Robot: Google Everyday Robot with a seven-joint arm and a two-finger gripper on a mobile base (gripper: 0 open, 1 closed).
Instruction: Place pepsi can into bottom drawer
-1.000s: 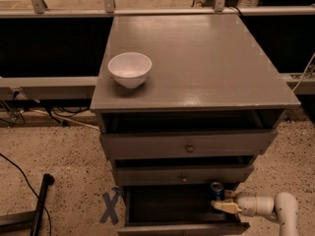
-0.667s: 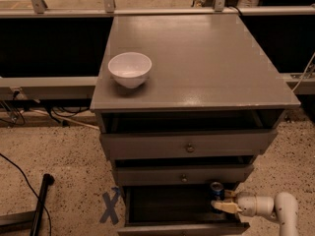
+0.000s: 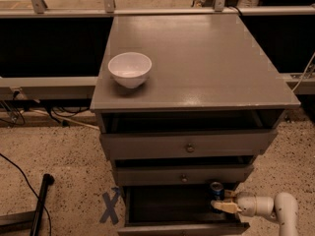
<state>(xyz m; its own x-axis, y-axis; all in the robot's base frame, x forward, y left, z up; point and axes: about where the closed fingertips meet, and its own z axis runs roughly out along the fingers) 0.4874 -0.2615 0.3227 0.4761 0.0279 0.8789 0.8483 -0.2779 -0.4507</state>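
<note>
- A black pole (image 3: 42,200) is seen lying on the speckled floor at the far left, well apart from the cabinet.
- A blue tape cross (image 3: 110,208) is marked on the floor just beside the left front corner of the bottom drawer (image 3: 162,208).
- A white bowl (image 3: 129,69) is set upright on the grey surface (image 3: 206,58), near its left edge and front edge; the wide stretch of the surface lies to its right.
- Two shallow drawers, each with a small round knob (image 3: 189,148), are stacked below the surface, and each is drawn out a little.
- The bottom drawer is pulled out beyond both; its dark interior is left open from the left wall across most of its width.
- The pepsi can (image 3: 217,189) stands upright inside the bottom drawer, close to its right wall and just under the front of the middle drawer.
- The gripper (image 3: 221,200) is reached into the drawer from the right, at the can's lower part; whether the jaws are pinching the can cannot be told.
</note>
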